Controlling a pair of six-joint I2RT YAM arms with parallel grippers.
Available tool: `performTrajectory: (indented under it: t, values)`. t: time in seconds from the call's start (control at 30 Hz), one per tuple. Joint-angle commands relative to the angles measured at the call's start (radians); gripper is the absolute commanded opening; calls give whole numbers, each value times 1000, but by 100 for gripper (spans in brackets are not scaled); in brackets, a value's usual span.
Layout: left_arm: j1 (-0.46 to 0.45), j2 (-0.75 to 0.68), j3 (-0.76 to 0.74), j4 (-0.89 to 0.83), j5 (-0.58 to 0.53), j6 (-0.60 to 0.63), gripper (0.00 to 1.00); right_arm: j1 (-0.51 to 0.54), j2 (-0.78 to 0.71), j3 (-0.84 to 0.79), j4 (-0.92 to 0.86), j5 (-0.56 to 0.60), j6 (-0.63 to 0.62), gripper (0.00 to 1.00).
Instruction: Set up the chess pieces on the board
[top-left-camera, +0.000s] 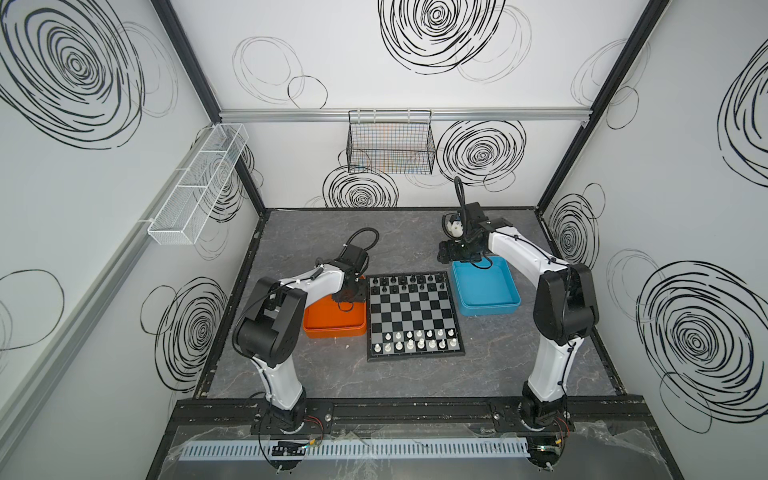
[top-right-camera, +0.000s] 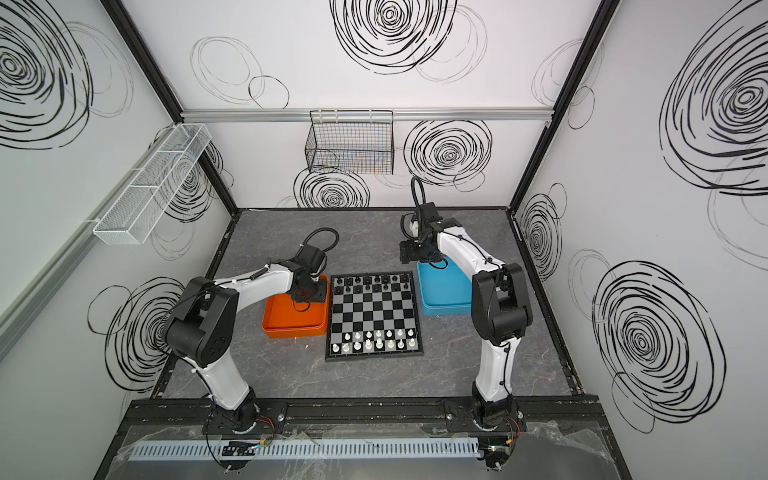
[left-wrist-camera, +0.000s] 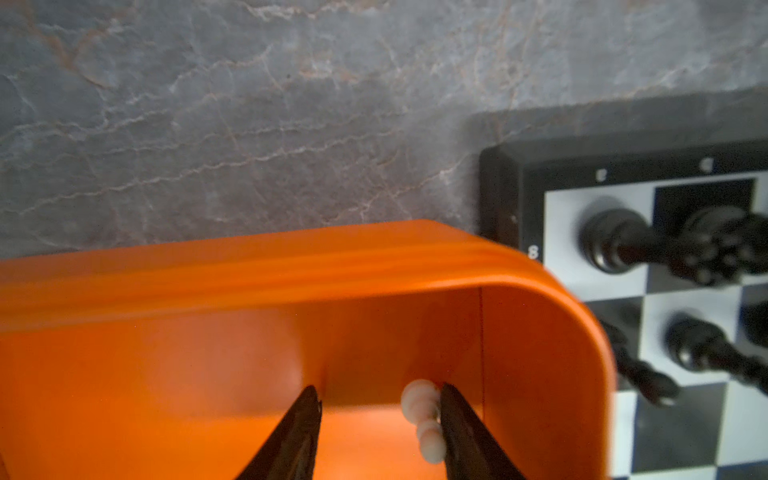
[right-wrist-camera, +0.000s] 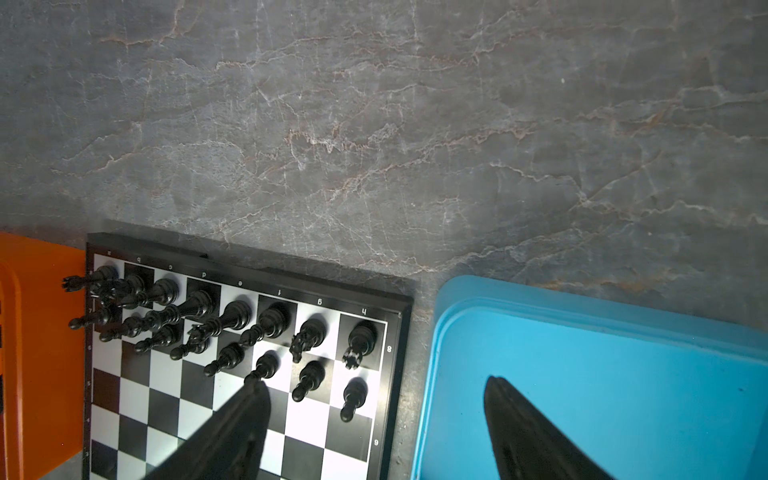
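Left hand (left-wrist-camera: 379, 392) half open, touching white piece (left-wrist-camera: 422, 405)

**Table** (top-left-camera: 415, 376): flat top, dark grey with pale marble veining, bordered by black rails at the sides and front. Three things lie directly on it.

**Board** (top-left-camera: 412, 311): flat, near the middle, its edges parallel to the table's.

**Orange tray** (top-left-camera: 334, 331): just beside the board's left edge; whether they touch cannot be told.

**Blue tray** (top-left-camera: 490, 309): near the board's right edge, with a strip of bare table between them. It is set further back than the orange tray.
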Motion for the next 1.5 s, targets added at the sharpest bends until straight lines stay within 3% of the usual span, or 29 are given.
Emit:
performTrajectory:
  t: [0.0, 0.67, 1.13, 1.47]
  values:
    - [-2, 19, 27, 9, 11, -4, 47, -5, -29, -6, 4, 1, -10, 85]
    - [2, -7, 33, -12, -2, 1, 25, -6, -37, -23, 16, -4, -7, 85]
    - [0, -26, 55, -47, -15, 4, 23, -14, -52, -49, 34, -13, -7, 85]
    - [-6, -32, 54, -58, -20, 2, 16, -21, -61, -64, 39, -21, -8, 85]
